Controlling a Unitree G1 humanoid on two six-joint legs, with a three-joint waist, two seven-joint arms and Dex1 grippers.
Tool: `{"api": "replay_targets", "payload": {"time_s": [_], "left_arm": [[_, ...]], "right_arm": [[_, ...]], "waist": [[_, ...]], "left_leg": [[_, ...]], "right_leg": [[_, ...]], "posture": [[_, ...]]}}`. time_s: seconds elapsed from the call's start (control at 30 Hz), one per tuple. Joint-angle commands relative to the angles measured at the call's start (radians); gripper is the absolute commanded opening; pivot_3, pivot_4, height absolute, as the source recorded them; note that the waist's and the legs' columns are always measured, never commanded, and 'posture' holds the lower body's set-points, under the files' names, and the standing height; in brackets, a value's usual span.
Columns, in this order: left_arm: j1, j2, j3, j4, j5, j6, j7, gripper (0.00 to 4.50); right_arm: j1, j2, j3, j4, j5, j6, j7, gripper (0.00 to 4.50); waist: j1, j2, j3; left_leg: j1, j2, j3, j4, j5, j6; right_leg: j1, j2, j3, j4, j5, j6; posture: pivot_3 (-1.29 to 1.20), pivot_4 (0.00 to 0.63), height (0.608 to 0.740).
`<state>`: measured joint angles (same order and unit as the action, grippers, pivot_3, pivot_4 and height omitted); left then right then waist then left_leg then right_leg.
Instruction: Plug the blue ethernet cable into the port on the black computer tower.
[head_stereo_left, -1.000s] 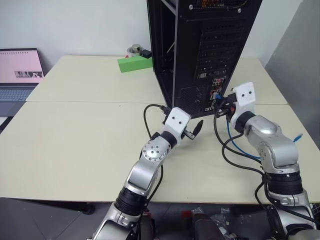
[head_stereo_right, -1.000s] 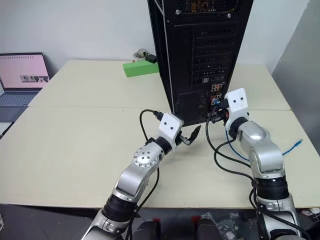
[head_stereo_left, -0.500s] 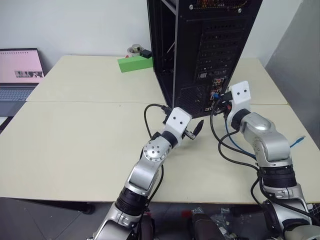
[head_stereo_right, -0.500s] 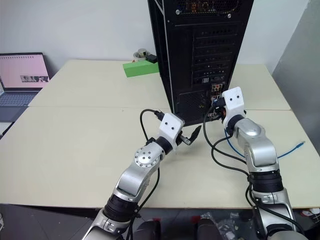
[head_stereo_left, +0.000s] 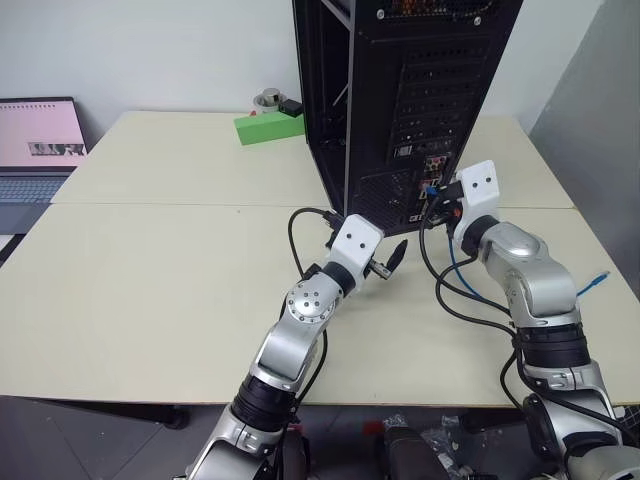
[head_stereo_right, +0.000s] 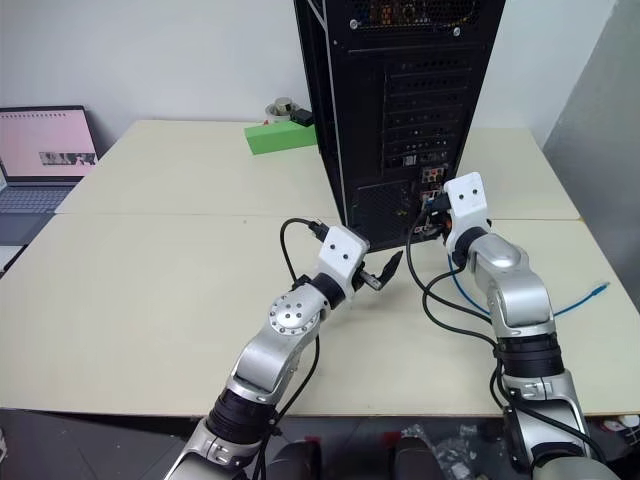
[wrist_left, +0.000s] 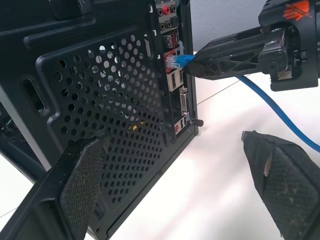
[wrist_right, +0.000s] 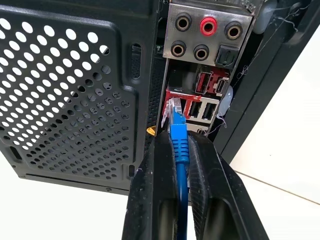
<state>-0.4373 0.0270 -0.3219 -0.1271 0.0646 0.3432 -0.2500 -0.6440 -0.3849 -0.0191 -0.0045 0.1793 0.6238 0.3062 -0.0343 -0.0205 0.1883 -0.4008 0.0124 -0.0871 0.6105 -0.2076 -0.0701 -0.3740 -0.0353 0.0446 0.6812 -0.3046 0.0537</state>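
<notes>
The right gripper (wrist_right: 181, 165), clenched on the blue ethernet cable (wrist_right: 178, 142), holds its plug lengthwise just before the port (wrist_right: 173, 106) (the left gripper (head_stereo_left: 392, 259) idles, spread wide, farther left)

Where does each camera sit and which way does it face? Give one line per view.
Head stereo pair: looks forward and down over both arms at the black computer tower on the table.
Left wrist: looks between its open left gripper at the right gripper.
Right wrist: looks along its own fingers, shut on the blue ethernet cable, toward the port.
Shared: the cable's plug at the connector panel.
</notes>
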Motion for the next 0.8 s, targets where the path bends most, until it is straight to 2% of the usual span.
{"api": "replay_targets", "payload": {"time_s": [0.03,0.37,0.6,0.8], "left_arm": [[-0.004,-0.011,0.003,-0.032,0.002,-0.007,0.002,4.5],[-0.004,-0.014,0.004,-0.031,0.003,-0.007,0.004,4.5],[-0.001,-0.012,0.0,-0.031,0.006,-0.012,0.003,4.5],[0.004,-0.015,-0.009,-0.032,0.009,-0.016,0.001,4.5]], "right_arm": [[-0.053,0.013,-0.056,0.002,0.03,0.021,-0.009,0.04],[-0.08,0.011,-0.078,0.019,0.055,0.057,-0.007,0.03],[-0.159,0.019,-0.061,0.0,0.065,0.124,-0.003,0.03],[-0.198,0.018,-0.04,0.051,0.056,0.131,0.026,0.03]], "waist": [[-0.002,0.0,0.0],[0.0,0.0,0.0],[-0.002,0.0,0.0],[-0.019,0.0,0.0]], "left_leg": [[0.0,0.0,0.0,0.0,0.0,0.0],[0.0,0.0,0.0,0.0,0.0,0.0],[0.0,0.0,0.0,0.0,0.0,0.0],[0.0,0.0,0.001,0.0,0.0,0.0]], "right_leg": [[0.0,0.0,0.0,0.0,0.0,0.0],[0.0,0.0,0.0,0.0,0.0,0.0],[-0.001,0.0,0.0,0.0,0.0,0.0],[-0.001,0.0,0.001,0.001,0.0,0.0]], "posture": [[0.0,0.15,0.74],[0.0,0.15,0.74],[0.0,0.15,0.74],[0.0,0.15,0.74]]}}
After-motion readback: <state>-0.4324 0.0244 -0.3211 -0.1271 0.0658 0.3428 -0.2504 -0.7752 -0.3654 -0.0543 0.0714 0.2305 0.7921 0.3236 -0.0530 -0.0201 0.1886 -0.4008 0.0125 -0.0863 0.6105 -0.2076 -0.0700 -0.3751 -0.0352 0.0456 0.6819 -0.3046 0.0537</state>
